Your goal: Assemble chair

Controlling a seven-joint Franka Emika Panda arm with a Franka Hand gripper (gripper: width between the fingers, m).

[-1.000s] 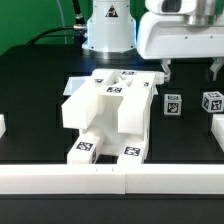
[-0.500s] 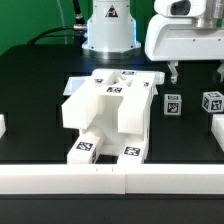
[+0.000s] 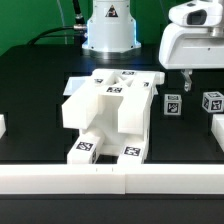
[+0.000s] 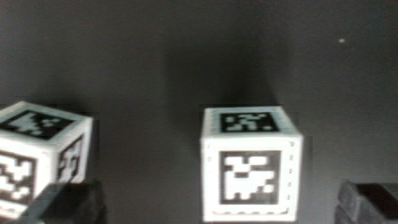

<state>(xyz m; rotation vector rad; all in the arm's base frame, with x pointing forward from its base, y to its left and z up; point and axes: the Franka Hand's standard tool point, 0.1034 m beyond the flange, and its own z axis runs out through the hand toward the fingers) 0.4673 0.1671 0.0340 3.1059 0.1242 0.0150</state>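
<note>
step in hand: fetching a loose cube. the chair body stands centred on the table; at its 3 o'clock in the exterior view sit the near cube and far cube. the pincer, wide open and empty, hangs above the far cube; next, likely: lower squarely, then close.

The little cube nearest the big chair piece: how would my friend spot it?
Find the big white chair piece in the middle of the black table. On the exterior view's right stand two small tagged cubes. Yours is the cube nearest the chair piece, not the other cube farther out.
</note>
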